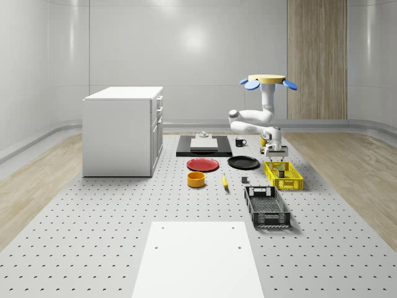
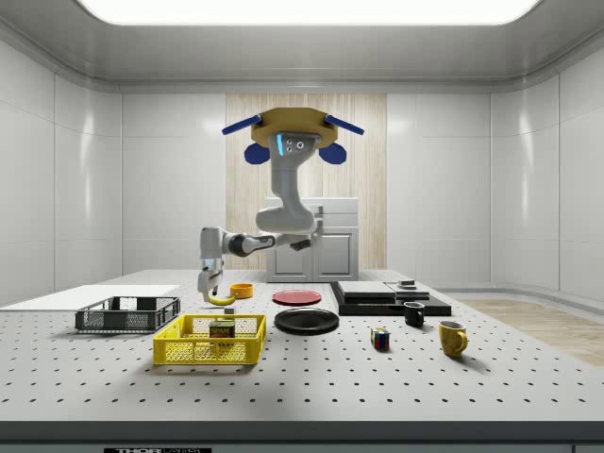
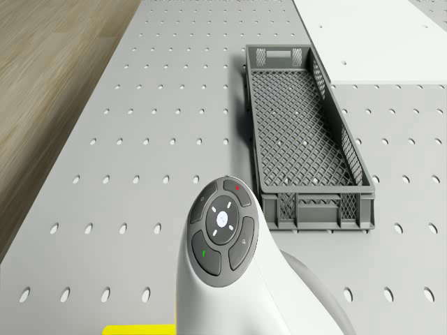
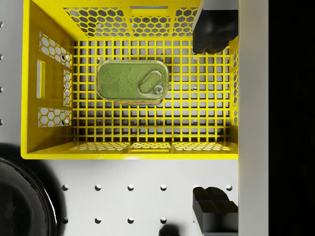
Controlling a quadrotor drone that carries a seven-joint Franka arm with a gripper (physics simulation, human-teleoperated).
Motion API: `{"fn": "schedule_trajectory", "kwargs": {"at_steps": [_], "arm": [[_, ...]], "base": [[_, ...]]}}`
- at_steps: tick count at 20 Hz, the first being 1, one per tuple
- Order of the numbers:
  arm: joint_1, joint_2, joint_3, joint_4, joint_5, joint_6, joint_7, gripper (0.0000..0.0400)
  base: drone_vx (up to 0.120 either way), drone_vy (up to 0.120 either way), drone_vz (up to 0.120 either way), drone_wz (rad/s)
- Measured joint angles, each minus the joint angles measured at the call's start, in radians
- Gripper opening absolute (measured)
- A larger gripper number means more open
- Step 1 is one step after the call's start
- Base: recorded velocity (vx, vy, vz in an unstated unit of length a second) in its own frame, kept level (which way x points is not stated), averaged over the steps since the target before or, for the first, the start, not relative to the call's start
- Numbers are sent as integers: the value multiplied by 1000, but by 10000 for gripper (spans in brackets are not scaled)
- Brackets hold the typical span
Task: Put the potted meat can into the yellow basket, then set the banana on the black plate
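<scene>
Gripper (image 4: 214, 118) is spread wide and empty above the yellow basket (image 4: 47, 147) | drone (image 2: 293, 125) hovers overhead | potted meat can (image 4: 132, 82) is deposited inside, step one judged done | banana (image 1: 225, 181), at seven o'clock of the black plate (image 1: 243, 162), is not yet moved.

Bright, even light from the ceiling panel (image 2: 307, 9) I see overhead, soft glare on the back wall (image 1: 192, 40), faint shadows under things, crisp rendering throughout.
</scene>
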State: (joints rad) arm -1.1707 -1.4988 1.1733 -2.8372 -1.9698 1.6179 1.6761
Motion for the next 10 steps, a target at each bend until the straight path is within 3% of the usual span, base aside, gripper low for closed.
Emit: {"fn": "schedule_trajectory", "kwargs": {"at_steps": [10], "arm": [[1, 3, 0, 0, -1, -3, -1, 400]], "base": [[120, -120, 0, 0]]}}
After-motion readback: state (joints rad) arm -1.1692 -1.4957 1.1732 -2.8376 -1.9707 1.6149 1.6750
